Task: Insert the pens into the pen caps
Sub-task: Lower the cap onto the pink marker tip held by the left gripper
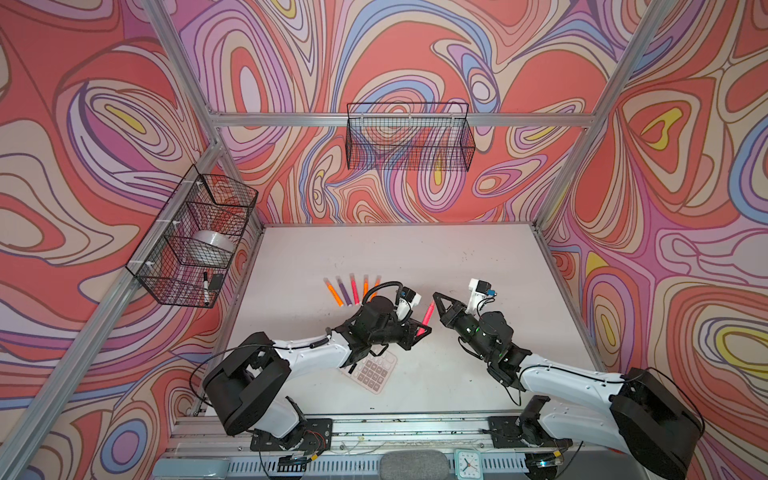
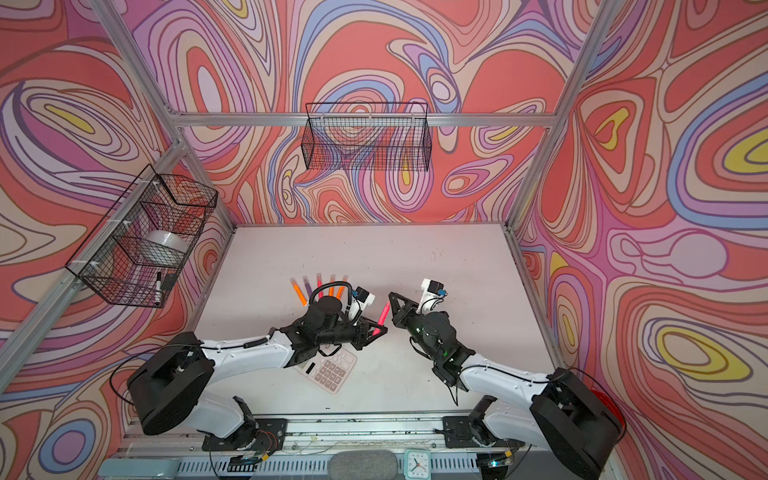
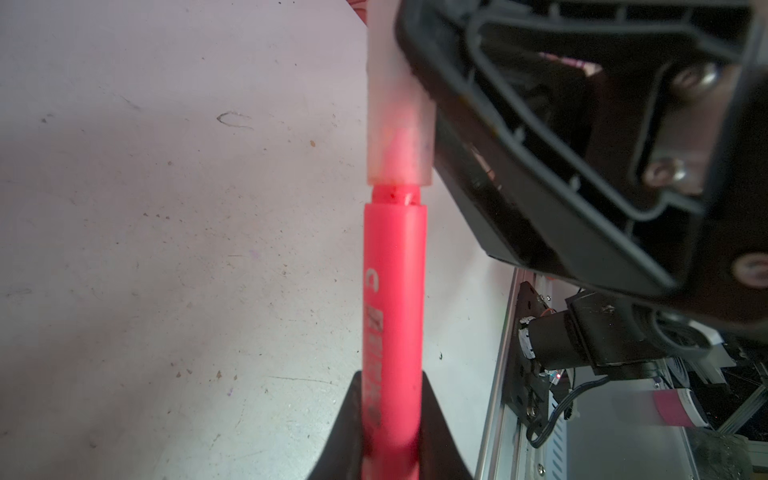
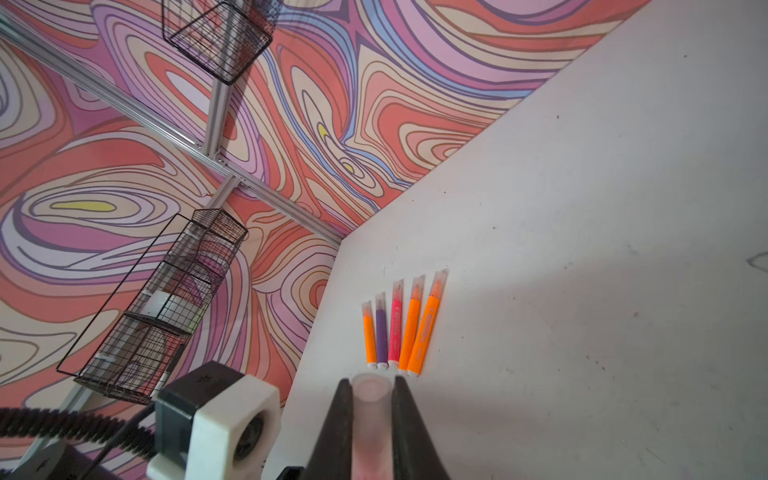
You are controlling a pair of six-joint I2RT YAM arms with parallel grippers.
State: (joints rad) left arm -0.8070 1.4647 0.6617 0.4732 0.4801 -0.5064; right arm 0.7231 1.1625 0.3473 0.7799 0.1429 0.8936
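My left gripper [image 1: 422, 330] grips the pink pen [image 3: 392, 311] over the middle of the table [image 1: 457, 257] while my right gripper [image 4: 370, 388] pinches its cap [image 3: 399, 124] on, a sliver short of seated; five capped pens [image 4: 395, 328] lie farther back left, so I judge this the last.

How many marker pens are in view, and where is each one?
6. Five lie capped in a row on the table: orange, purple, pink, orange, orange. The sixth pen, pink, is in the left gripper, its tip inside the cap held by the right gripper.
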